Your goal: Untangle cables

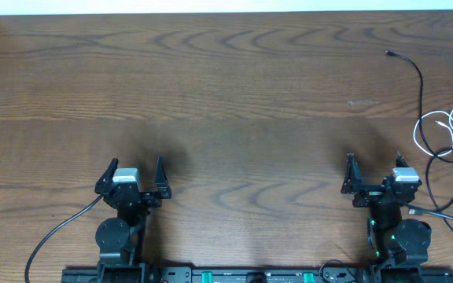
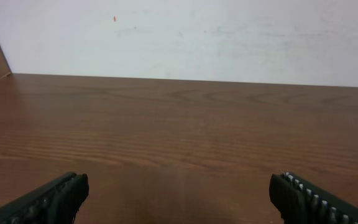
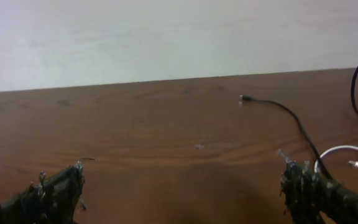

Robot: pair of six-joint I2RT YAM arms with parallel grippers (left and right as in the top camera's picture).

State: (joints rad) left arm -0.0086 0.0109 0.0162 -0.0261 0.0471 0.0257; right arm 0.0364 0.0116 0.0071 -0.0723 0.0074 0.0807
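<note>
Overhead: shows left end effector point(image 1: 138, 163) and right end effector point(image 1: 374, 159) spread and empty, parked well above the table, task likely unstarted; puts black cable point(image 1: 421, 82) and white cable point(image 1: 449, 124) looped together at the right edge of the surface point(image 1: 234, 94), probably the right one's job.

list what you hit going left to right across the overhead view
left fingers → right fingers → cables, black and white overlapping by the right edge

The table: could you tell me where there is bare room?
The table is bare from its left edge past the middle, ahead of the left gripper and right gripper. Crowded: far right, where black cable and white cable tangle.
</note>
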